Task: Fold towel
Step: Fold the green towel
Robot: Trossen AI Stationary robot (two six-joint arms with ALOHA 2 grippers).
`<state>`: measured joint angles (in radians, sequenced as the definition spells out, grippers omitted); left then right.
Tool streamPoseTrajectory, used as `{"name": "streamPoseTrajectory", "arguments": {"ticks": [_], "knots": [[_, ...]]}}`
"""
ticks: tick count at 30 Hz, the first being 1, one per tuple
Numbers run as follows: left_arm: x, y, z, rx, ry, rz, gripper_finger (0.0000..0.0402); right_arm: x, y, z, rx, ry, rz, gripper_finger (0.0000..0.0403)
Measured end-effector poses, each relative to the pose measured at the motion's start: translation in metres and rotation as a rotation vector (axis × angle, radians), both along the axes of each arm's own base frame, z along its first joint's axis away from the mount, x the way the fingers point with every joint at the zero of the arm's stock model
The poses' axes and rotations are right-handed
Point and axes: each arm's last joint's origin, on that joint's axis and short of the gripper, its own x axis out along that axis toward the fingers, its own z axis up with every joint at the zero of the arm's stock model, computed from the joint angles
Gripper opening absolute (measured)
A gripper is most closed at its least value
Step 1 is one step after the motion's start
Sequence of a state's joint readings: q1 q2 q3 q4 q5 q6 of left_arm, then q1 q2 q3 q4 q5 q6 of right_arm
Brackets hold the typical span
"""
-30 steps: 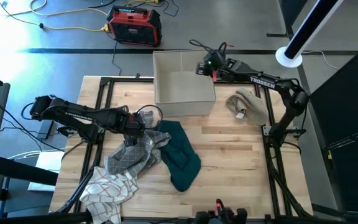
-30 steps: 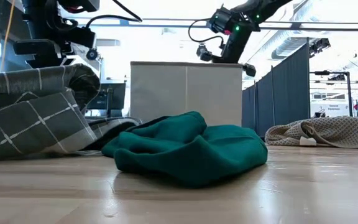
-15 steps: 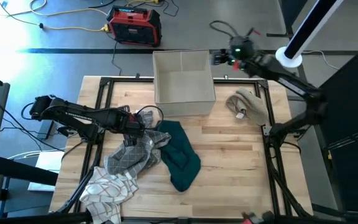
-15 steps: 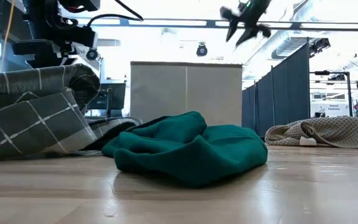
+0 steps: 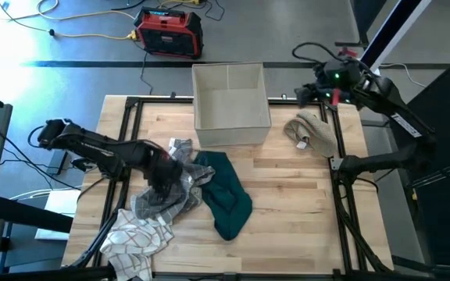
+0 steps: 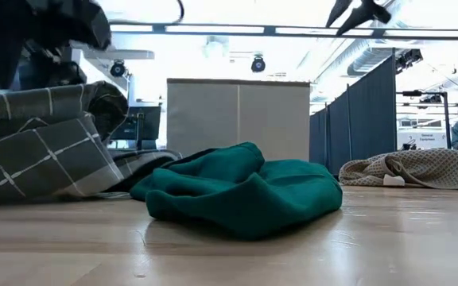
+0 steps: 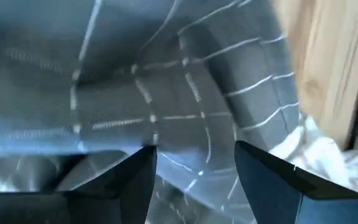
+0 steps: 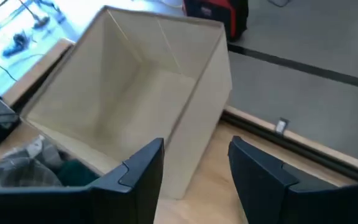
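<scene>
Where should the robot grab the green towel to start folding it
Probably the free end of the green towel nearest the table's front edge, coming straight down from above. That end lies on bare wood, while the far end tucks against the grey checked towel, where the left hand is busy.

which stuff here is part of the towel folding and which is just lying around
In the job:
- grey checked towel
- left gripper, open just above that towel
- green towel
- white checked towel
- beige towel

Lying about:
- box, empty
- red case on the floor
- right gripper, open, high by the table's far right corner
</scene>
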<state>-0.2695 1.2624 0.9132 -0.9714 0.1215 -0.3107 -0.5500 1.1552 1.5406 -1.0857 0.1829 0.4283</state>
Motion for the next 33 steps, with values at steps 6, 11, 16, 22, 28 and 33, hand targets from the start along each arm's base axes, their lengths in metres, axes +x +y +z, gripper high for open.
{"name": "streamPoseTrajectory", "arguments": {"ticks": [6,11,16,22,28,33], "knots": [[0.014,0.002,-0.014,0.310,-0.047,0.082,0.0209,0.005,0.012,-0.005,0.001,0.019,0.065,0.0167],[0.022,0.015,-0.054,0.238,0.020,0.192,0.0209,0.010,0.024,-0.005,-0.015,0.029,0.145,0.0167],[0.021,0.028,-0.090,0.172,0.100,0.278,0.0193,0.009,0.036,-0.002,-0.027,0.018,0.207,0.0167],[0.015,0.046,-0.093,0.119,0.213,0.324,0.0035,-0.005,0.049,0.005,-0.023,-0.037,0.230,0.0167],[0.002,0.055,-0.040,0.136,0.402,0.351,0.0004,-0.035,0.064,0.014,0.016,-0.124,0.221,0.0167],[-0.012,0.068,0.014,0.316,0.426,0.359,0.0002,-0.055,0.071,0.020,0.006,-0.196,0.200,0.0167]]}}
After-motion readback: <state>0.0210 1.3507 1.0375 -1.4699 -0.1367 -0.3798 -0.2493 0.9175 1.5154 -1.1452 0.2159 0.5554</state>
